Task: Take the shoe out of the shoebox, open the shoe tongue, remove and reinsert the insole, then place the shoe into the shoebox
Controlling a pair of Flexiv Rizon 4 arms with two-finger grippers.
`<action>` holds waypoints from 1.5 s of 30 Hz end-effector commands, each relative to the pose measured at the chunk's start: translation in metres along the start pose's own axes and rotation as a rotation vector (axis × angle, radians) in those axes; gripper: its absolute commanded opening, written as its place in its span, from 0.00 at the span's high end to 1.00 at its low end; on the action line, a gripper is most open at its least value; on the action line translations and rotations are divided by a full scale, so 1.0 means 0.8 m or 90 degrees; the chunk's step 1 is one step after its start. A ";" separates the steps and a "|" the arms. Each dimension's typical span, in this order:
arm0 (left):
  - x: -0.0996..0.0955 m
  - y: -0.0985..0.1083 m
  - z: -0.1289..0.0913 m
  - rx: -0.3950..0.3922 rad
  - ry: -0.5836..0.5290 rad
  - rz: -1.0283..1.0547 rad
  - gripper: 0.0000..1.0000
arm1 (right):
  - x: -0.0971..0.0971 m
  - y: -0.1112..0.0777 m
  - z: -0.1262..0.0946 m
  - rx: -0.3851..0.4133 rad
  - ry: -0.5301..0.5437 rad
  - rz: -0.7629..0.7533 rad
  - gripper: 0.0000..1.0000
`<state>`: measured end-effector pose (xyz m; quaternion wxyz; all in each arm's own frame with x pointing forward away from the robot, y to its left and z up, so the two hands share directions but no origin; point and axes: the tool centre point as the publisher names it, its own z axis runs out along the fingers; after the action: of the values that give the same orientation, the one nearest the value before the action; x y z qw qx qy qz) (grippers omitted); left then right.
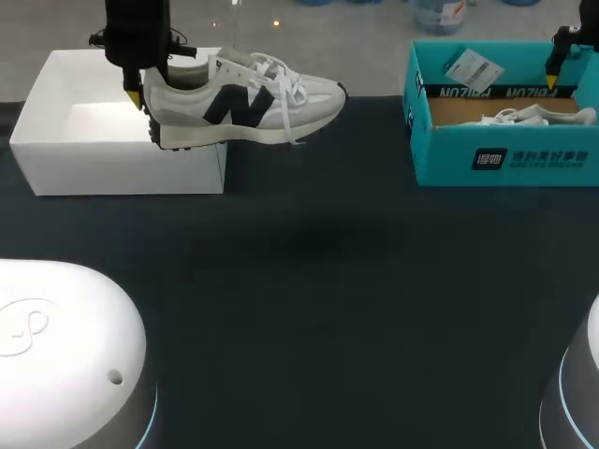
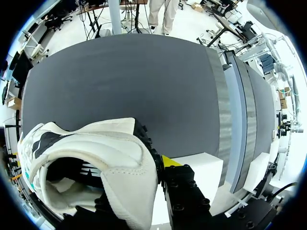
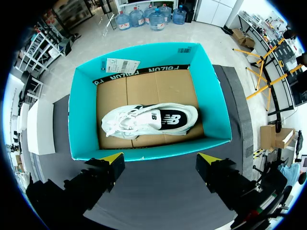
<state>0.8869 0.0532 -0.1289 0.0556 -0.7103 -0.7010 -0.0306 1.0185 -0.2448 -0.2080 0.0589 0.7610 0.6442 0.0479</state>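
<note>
**Operator:** Status of the left arm?

**Technician:** You find the left arm [image 1: 136, 37] at the far-left end of the dark surface [image 1: 309, 281]. The left jaws are clamped on the heel of the white shoe [image 1: 245, 103]. 1 yellow fingertip [image 2: 168, 161] presses on the outside of the heel collar. The other finger is hidden by the shoe.

**Operator:** Position of the shoe?

**Technician:** You see the shoe upright, its dark side mark facing the head camera and its toe pointing toward the teal shoebox [image 1: 505, 159]. The heel sits over the right front corner of the white box [image 1: 112, 150]. The toe projects past that box, over the surface. You cannot tell whether the sole touches the box rim.

**Operator:** Status of the right arm?

**Technician:** The right jaws hang above the teal shoebox, near its far-right corner in the head view. They stand wide apart, with nothing between them. In the right wrist view, the 2 yellow fingertips [image 3: 113, 157] show just short of the box's near wall.

**Operator:** Contents of the teal shoebox?

**Technician:** You see a second shoe [image 3: 148, 120], also white, lying across the brown cardboard floor [image 3: 158, 88], its opening visible from above. A paper label [image 3: 120, 64] sits at the far wall. The 2 boxes stand well apart.
</note>
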 end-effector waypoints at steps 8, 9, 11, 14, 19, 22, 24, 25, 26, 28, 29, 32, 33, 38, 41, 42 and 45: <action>-0.053 -0.059 0.016 -0.026 0.001 0.034 1.00 | 0.000 -0.001 0.000 -0.001 0.001 0.001 0.00; -0.058 -0.064 0.019 -0.024 0.003 0.040 1.00 | 0.000 -0.001 0.000 -0.001 0.001 0.001 0.00; -0.068 -0.074 0.023 -0.025 0.006 0.045 1.00 | 0.000 -0.001 0.000 -0.001 0.001 0.001 0.00; -0.080 -0.085 0.029 -0.026 0.005 0.045 1.00 | 0.000 -0.001 0.000 -0.001 0.001 0.001 0.00; -0.104 -0.100 0.041 -0.025 0.004 0.054 1.00 | 0.000 -0.001 0.000 -0.001 0.001 0.001 0.00; -0.116 -0.102 0.047 -0.023 0.005 0.056 1.00 | 0.000 -0.001 0.000 -0.001 0.001 0.001 0.00; -0.122 -0.102 0.049 -0.022 0.005 0.056 1.00 | 0.000 -0.001 0.000 -0.001 0.001 0.001 0.00; -0.125 -0.101 0.050 -0.021 0.005 0.057 1.00 | 0.000 -0.001 0.000 -0.001 0.001 0.001 0.00; -0.127 -0.101 0.051 -0.019 0.004 0.057 1.00 | 0.000 -0.001 0.000 -0.001 0.001 0.001 0.00; -0.132 -0.102 0.052 -0.014 0.001 0.055 1.00 | 0.000 -0.001 0.000 -0.001 0.001 0.001 0.00; -0.135 -0.102 0.052 -0.010 -0.001 0.051 1.00 | 0.000 -0.001 0.000 -0.001 0.001 0.001 0.00; -0.137 -0.104 0.052 -0.005 0.000 0.053 1.00 | 0.000 -0.001 0.000 -0.001 0.001 0.001 0.00; -0.137 -0.104 0.052 -0.005 0.000 0.053 1.00 | 0.000 -0.001 0.000 -0.001 0.001 0.001 0.00; -0.137 -0.104 0.052 -0.005 0.000 0.053 1.00 | 0.000 -0.001 0.000 -0.001 0.001 0.001 0.00; -0.137 -0.104 0.052 -0.005 0.000 0.053 1.00 | 0.000 -0.001 0.000 -0.001 0.001 0.001 0.00; -0.137 -0.104 0.052 -0.005 0.000 0.053 1.00 | 0.000 -0.001 0.000 -0.001 0.001 0.001 0.00; -0.147 -0.105 0.071 -0.008 -0.031 0.053 1.00 | 0.000 -0.001 0.000 -0.001 0.001 0.001 0.00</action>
<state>0.8002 -0.0569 -0.1826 0.0445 -0.7396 -0.6711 -0.0232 1.0185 -0.2447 -0.2080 0.0589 0.7610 0.6443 0.0479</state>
